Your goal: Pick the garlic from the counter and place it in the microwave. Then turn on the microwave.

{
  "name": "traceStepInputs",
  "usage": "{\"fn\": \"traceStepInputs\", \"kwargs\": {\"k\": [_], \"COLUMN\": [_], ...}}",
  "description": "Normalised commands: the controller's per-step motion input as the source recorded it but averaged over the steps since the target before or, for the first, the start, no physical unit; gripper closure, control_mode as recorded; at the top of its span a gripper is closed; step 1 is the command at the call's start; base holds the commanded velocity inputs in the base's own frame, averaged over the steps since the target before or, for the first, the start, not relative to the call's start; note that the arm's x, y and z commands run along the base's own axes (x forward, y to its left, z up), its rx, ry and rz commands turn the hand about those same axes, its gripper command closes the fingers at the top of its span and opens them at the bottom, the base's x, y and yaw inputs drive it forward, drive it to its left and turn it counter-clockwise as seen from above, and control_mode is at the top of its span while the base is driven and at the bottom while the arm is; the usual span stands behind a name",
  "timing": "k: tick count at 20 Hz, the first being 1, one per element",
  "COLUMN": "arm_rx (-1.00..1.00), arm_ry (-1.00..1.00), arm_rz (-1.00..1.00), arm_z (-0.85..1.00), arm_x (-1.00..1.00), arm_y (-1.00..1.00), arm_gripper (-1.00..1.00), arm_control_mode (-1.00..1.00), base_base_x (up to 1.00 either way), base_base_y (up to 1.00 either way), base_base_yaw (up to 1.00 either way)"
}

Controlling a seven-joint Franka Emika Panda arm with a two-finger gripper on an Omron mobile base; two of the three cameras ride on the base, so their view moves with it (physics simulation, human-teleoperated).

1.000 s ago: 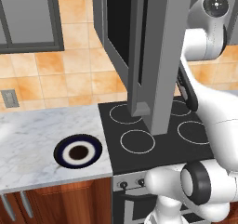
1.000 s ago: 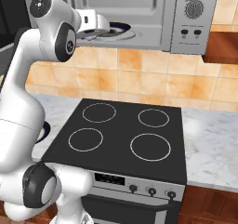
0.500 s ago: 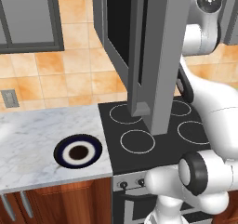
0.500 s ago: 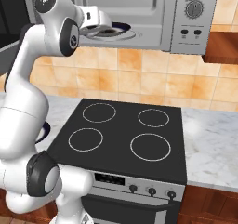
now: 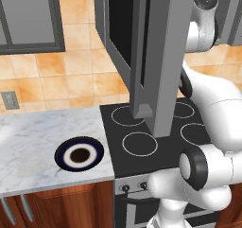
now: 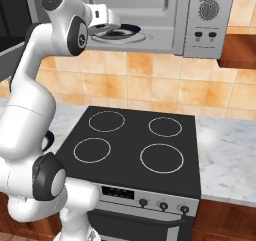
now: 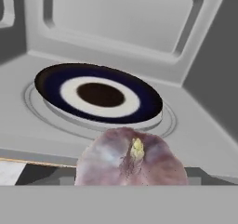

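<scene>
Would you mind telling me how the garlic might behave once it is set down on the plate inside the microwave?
The garlic looks rounded and bulbous, so it may roll on release. The plate seems shallow, so its rim may not stop it. It appears small and probably light.

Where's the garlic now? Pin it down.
In the hand view the garlic sits low and centre, right at the gripper, at the microwave's open front, just short of the dark-blue plate inside.

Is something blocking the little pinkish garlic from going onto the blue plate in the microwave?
Nothing visible. The pinkish garlic bulb sits at the open grey microwave's mouth, with the dark-blue, white-ringed plate just beyond it.
</scene>
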Motion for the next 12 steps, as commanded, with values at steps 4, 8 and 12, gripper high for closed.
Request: {"fn": "traceStepInputs", "kwargs": {"k": [4, 8, 12], "arm_rx": [0.00, 0.00, -0.01], "arm_ry": [0.01, 0.01, 0.00], "arm_rz": [0.00, 0.00, 0.00], "arm_z": [0.00, 0.00, 0.00], "arm_x": [0.22, 0.27, 0.25], "arm_y": [0.08, 0.06, 0.02], "arm_gripper": [1.00, 1.00, 1.00], "arm_control_mode": [-1.00, -1.00, -1.00], "base_base_x": [0.00, 0.00, 0.00], "base_base_y": [0.00, 0.00, 0.00], "base_base_yaw": [0.00, 0.00, 0.00]}}
